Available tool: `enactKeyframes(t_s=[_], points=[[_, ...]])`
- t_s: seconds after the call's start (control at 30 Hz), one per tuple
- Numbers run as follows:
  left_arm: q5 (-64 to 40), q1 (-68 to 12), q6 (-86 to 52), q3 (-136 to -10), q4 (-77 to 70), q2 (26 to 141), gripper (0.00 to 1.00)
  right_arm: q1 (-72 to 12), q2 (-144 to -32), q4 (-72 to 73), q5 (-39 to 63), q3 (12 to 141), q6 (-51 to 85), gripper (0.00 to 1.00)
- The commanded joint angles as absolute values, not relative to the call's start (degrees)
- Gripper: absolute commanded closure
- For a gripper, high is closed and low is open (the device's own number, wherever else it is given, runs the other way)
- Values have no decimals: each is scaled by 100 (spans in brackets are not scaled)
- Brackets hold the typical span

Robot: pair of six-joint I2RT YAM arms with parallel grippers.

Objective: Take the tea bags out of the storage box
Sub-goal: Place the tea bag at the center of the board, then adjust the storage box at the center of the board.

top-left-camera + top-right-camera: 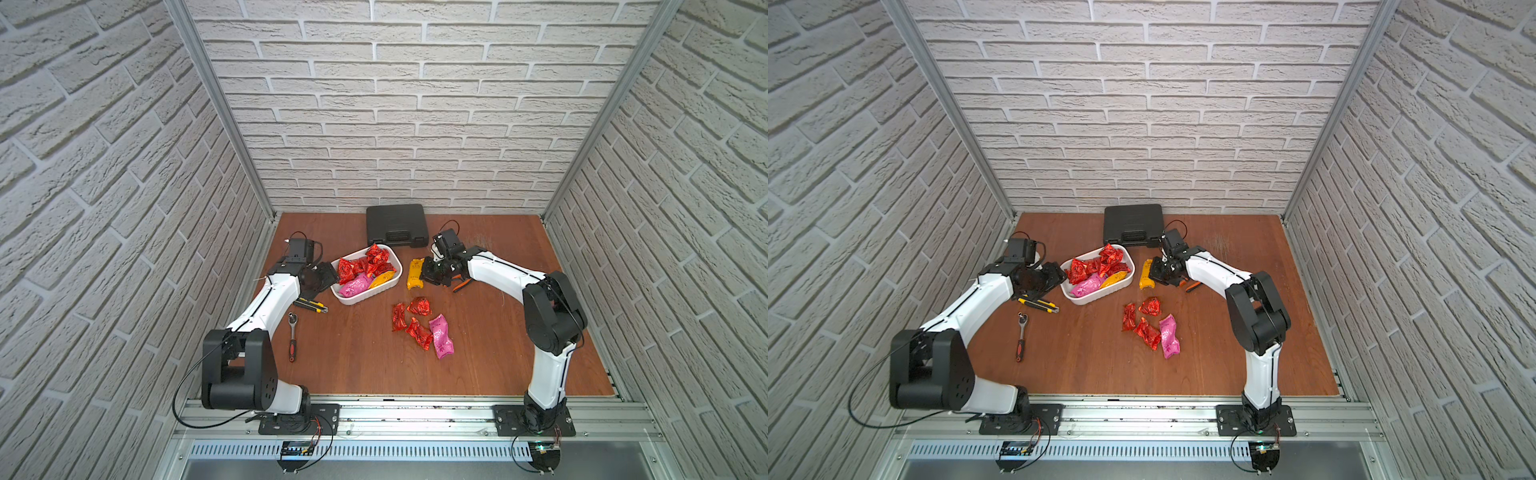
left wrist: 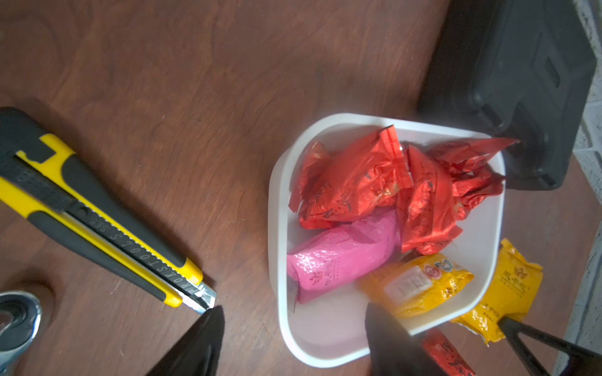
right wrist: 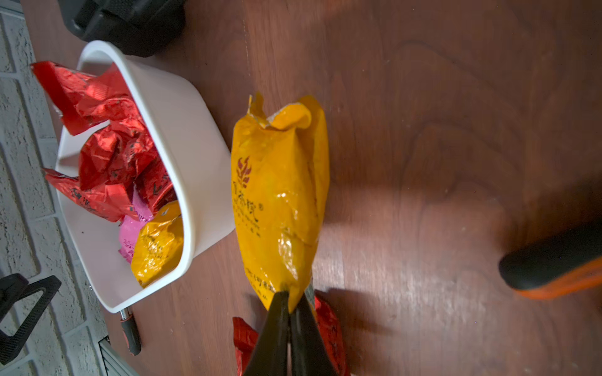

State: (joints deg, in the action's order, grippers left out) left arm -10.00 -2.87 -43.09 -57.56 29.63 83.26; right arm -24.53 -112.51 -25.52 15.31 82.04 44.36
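- While I am watching the feeds, most of the tea bags (image 1: 365, 268) are lying heaped inside the storage box (image 1: 370, 294). Crumpled red ones are filling the end toward the black case (image 1: 397, 226), with a pink tea bag (image 2: 342, 257) and a boxed yellow tea bag (image 2: 417, 285) sitting at the other end.
- A held yellow tea bag (image 3: 280, 195) is sitting just outside the box, beside the wall on the right arm's side. Its long axis is running alongside that wall and straight out from the fingers. I cannot tell whether it is touching the table.
- The right gripper (image 3: 290, 294) is pinching that bag's end, jaws drawn almost together on the foil.
- The left gripper (image 2: 294, 309) is hovering empty at the box's opposite wall, jaws standing well apart and straddling it, one finger outside and one over the inside.
- For the bags inside the box, the left arm is sitting nearer. The pink tea bag is lying just ahead of its fingers, long axis roughly across them, so I am judging a wrist turn is needed to close across the narrow width.
- Four loose bags (image 1: 422, 328) are lying on the table, well apart from the box, toward the arm bases.
- A utility knife (image 2: 97, 221) and a ratchet (image 1: 292, 338) are lying on the box's left-arm side, and orange-handled pliers (image 3: 553, 263) are lying beyond the right gripper.
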Motion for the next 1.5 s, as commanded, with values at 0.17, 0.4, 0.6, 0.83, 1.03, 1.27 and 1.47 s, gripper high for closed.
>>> enactKeyframes(t_s=[0.17,0.4,0.6,0.83,1.03,1.27,1.47], points=[[-833,-261,-4203,-5452,2500,8365,40,-2452,-11145,-2893,1315,8390,4187,55],[-742,-297,-4061,-5577,2376,8824,51,-2452,-10156,-3041,1007,7994,3895,50],[-434,-480,-4309,-5667,2233,9110,63,-2453,-9411,-3103,930,7436,3866,51],[211,-820,-5327,-5702,2515,9031,85,-2452,-8794,-3252,795,7020,3784,52],[836,-1407,-6743,-5453,3062,8526,98,-2452,-8434,-3227,896,6698,3711,54],[1604,-2305,-8525,-4937,3683,7854,98,-2435,-8089,-3418,848,6497,3502,54],[2390,-3217,-10095,-4472,3807,7455,100,-2426,-7871,-3535,820,6343,3427,54]])
